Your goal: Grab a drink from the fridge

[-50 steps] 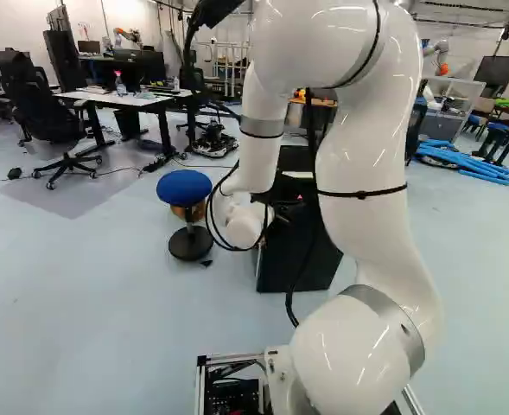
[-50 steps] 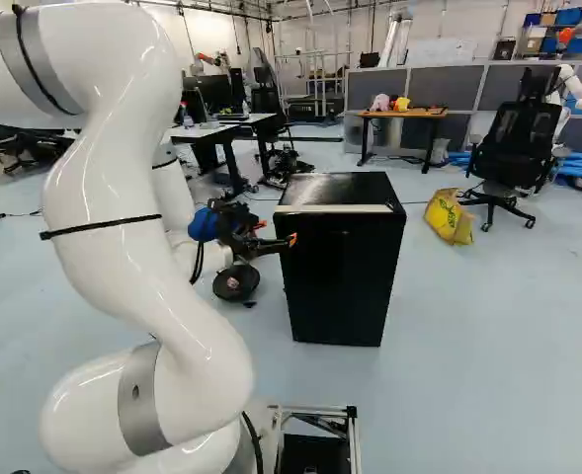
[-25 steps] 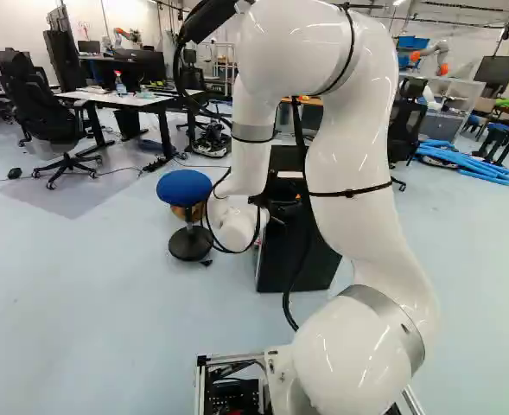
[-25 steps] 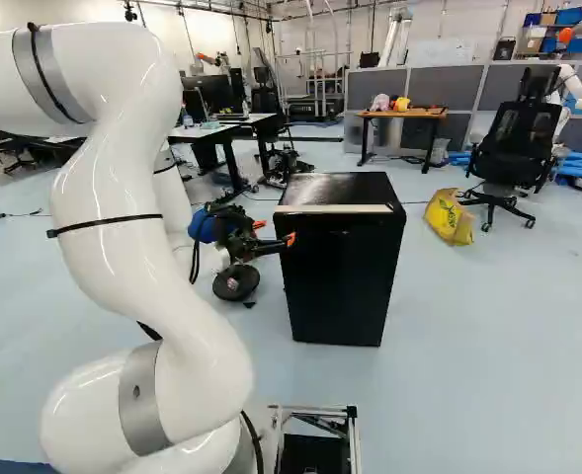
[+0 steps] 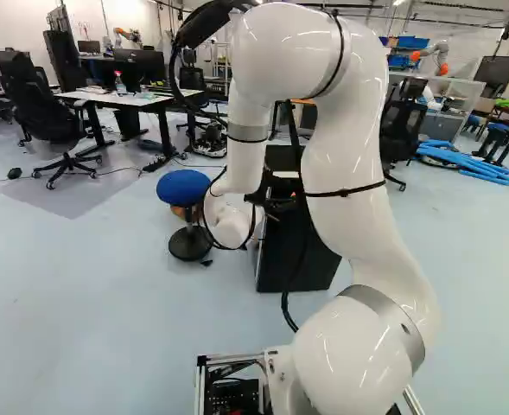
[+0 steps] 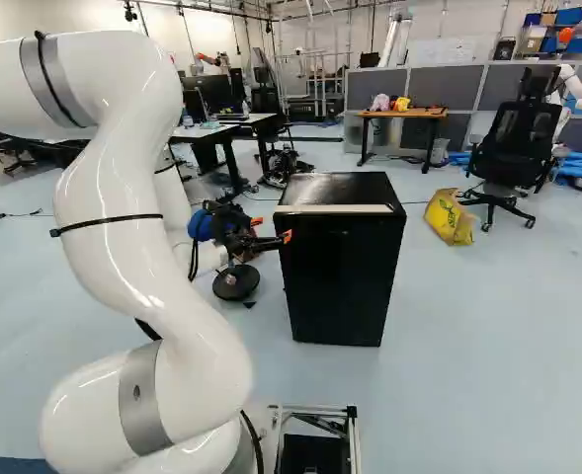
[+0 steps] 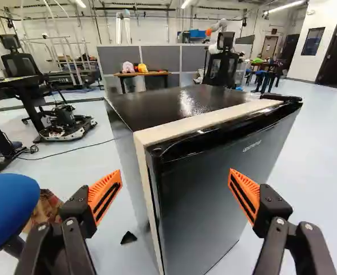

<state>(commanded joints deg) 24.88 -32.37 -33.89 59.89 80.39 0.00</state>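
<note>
Your gripper (image 7: 175,173) is released, nothing held, nr the fridge (image 7: 171,106), facing its door (image 7: 208,197) at the free edge, prob. for prying.

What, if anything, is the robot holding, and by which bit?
Nothing is held. The gripper is open, and the black fridge just shows between its fingers.

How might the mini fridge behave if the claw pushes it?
The mini fridge should feel stiff, with its flat, boxy sides. It is probably heavy, being a large appliance, but its tall, narrow shape might rock if pushed high. Its glossy top could be slippery.
</note>
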